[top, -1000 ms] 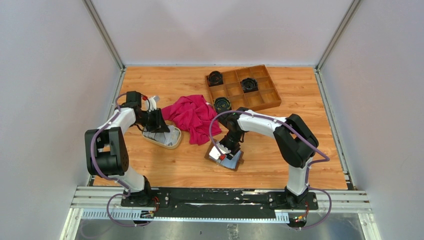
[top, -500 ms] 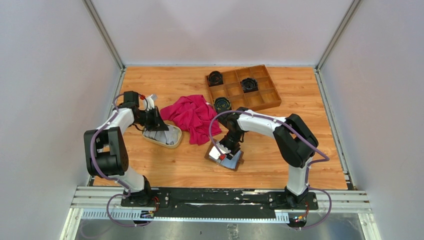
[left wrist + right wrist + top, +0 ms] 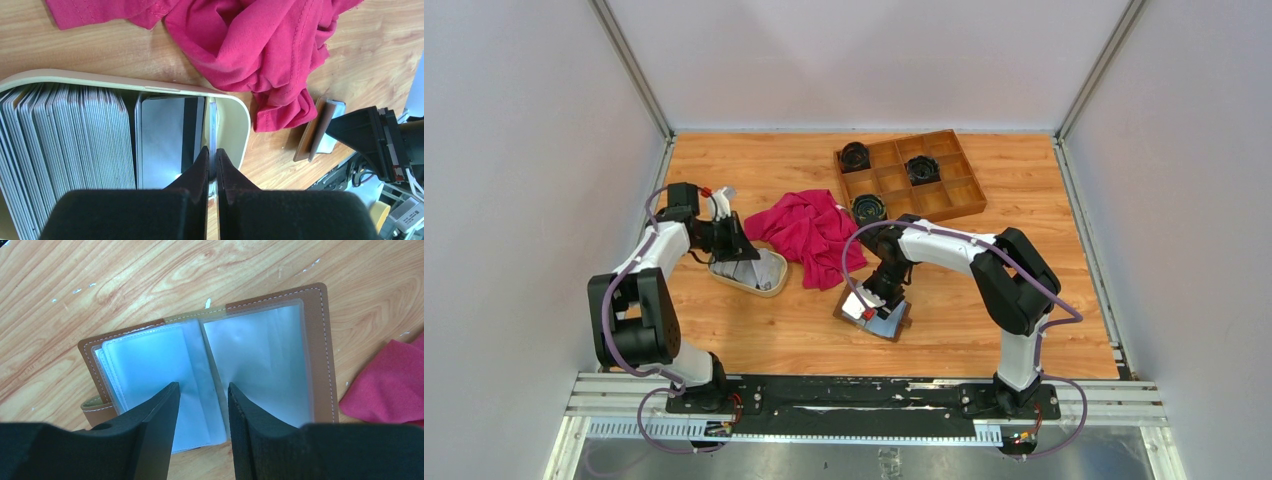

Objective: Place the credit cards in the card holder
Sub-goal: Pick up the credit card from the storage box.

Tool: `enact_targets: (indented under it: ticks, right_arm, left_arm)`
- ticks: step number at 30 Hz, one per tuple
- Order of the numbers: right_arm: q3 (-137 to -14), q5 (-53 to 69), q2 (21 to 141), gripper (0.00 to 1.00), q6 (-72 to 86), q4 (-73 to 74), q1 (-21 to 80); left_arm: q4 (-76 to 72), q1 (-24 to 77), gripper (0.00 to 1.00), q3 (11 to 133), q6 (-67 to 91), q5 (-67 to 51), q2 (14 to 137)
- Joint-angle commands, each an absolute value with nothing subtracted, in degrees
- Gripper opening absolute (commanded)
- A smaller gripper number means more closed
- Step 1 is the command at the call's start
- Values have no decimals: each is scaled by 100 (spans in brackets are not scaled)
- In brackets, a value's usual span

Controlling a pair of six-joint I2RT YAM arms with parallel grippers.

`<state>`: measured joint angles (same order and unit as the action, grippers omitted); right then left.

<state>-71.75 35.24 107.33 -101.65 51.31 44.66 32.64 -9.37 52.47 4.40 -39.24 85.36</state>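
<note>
The credit cards (image 3: 65, 135) stand on edge, packed in a cream oval dish (image 3: 241, 120). My left gripper (image 3: 213, 156) is down in the dish's right end, shut on the thin edge of one credit card (image 3: 213, 117). From above, the left gripper (image 3: 740, 250) sits over the dish (image 3: 769, 285). The card holder (image 3: 320, 340) lies open on the table, brown leather with clear pockets (image 3: 260, 355). My right gripper (image 3: 204, 390) stands open over its middle fold, one finger on each side. In the top view the right gripper (image 3: 876, 298) is on the card holder (image 3: 894, 325).
A crumpled pink cloth (image 3: 809, 232) lies between the dish and the card holder. A brown wooden compartment tray (image 3: 944, 195) with black round objects stands at the back. The card holder (image 3: 320, 127) shows on edge in the left wrist view.
My left gripper has closed onto a card in the dish, and its arm has shifted slightly left. The right arm and card holder have not moved.
</note>
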Motion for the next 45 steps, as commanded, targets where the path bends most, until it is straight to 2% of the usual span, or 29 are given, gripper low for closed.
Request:
enact_targets:
  ticks: [1,15,23,28,45]
  right_arm:
    - [-7146,3479,10966,45,-10248,5407,4634]
    - [-7145,3467,10965,45,-10248,5416,4641]
    - [-7154,3468,10974,44,-10248,5419,4641]
    - [-7154,3466,10976,44,-10256,5423,4641]
    - [-7154,3454,10982,44,-10257,5433,4643]
  left_arm:
    - [3270,-1002,0,5159,460,-3972,8453]
    - [3325,-994,2,5054,483,-3998,8689]
    - [3232,-975,25,5027,523,-4268,8790]
    - [3208,-890,32,5060,519,-4271,9008]
    - [2880,-979,29,4922,833,-4634,8534]
